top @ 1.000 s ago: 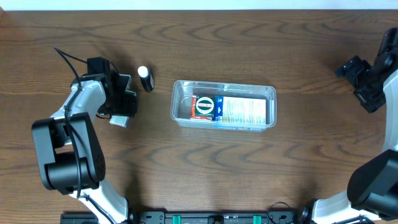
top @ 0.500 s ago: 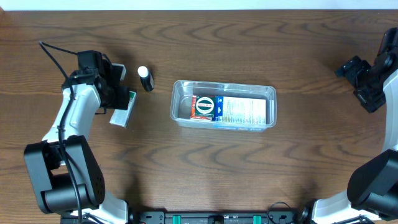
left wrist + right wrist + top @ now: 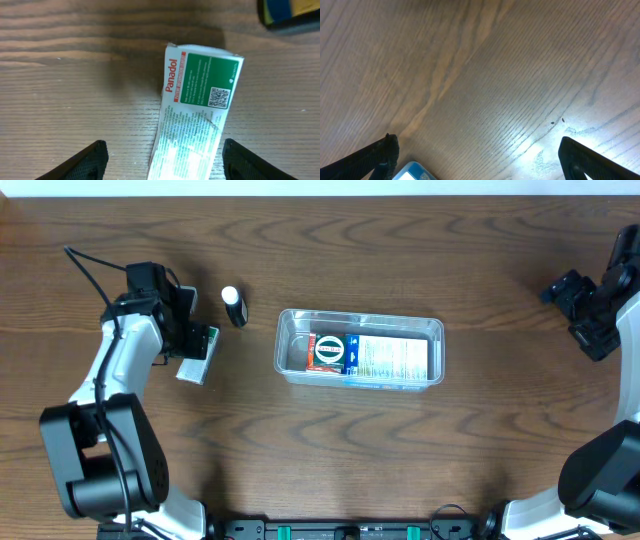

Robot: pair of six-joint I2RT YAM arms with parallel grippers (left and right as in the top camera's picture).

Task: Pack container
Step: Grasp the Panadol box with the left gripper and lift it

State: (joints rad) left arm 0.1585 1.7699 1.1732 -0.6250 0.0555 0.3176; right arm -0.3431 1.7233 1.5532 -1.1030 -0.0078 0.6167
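Observation:
The container [image 3: 432,330], a clear rectangular tub, stands at mid-table with a red-and-white box [image 3: 326,352] and a white printed box [image 3: 392,359] lying inside. To its left a white-and-green Panadol box [image 3: 194,366] [image 3: 197,110] lies flat on the wood. My left gripper [image 3: 200,340] [image 3: 167,162] hovers over it, open. The box's near end sits between the fingers [image 3: 92,160], close to the right-hand one, with a clear gap on the left. My right gripper [image 3: 570,300] [image 3: 480,165] is open over bare wood at the far right, holding nothing.
A small black bottle with a white cap [image 3: 233,307] stands between the Panadol box and the tub; a dark blue-and-yellow shape [image 3: 290,12] shows at the left wrist view's top right corner. A blue-and-white corner [image 3: 412,172] pokes in at the right wrist view's bottom.
The left arm has swung back toward the table's left, uncovering more of the Panadol box, whose green end now shows. The right arm has not moved.

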